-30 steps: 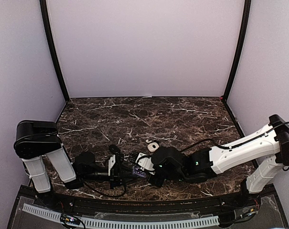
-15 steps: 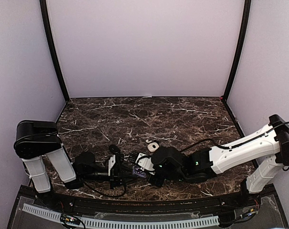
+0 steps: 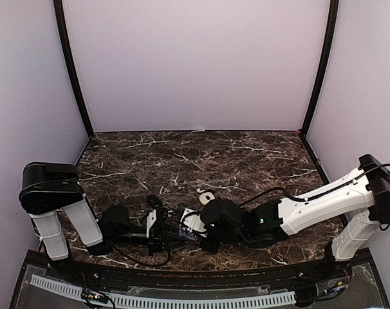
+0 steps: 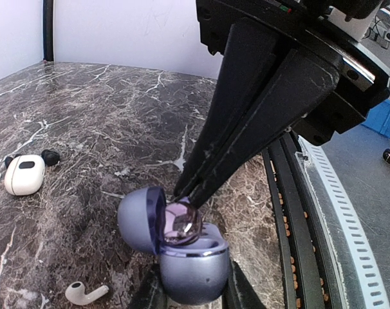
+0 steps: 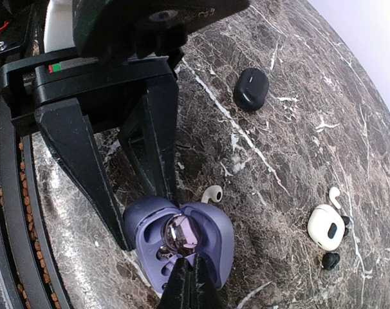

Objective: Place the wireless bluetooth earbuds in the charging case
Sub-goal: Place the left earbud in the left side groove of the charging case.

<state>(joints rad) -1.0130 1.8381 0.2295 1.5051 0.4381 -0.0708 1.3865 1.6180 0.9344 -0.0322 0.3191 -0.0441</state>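
Dark brown marble worktop (image 3: pixel 201 154), white veins running all across it. A closed white charging case (image 5: pixel 325 226) lies flat on the stone with a little cluster round it: a white stemmed earbud (image 5: pixel 334 195) just beside it, a dark bud (image 5: pixel 331 260) close on the other side, and another dark bud (image 5: pixel 345 221) tucked against its edge. Well apart from that group sits a closed black oval case (image 5: pixel 251 89). A second white stemmed earbud (image 5: pixel 212 193) lies alone on its side on the marble.
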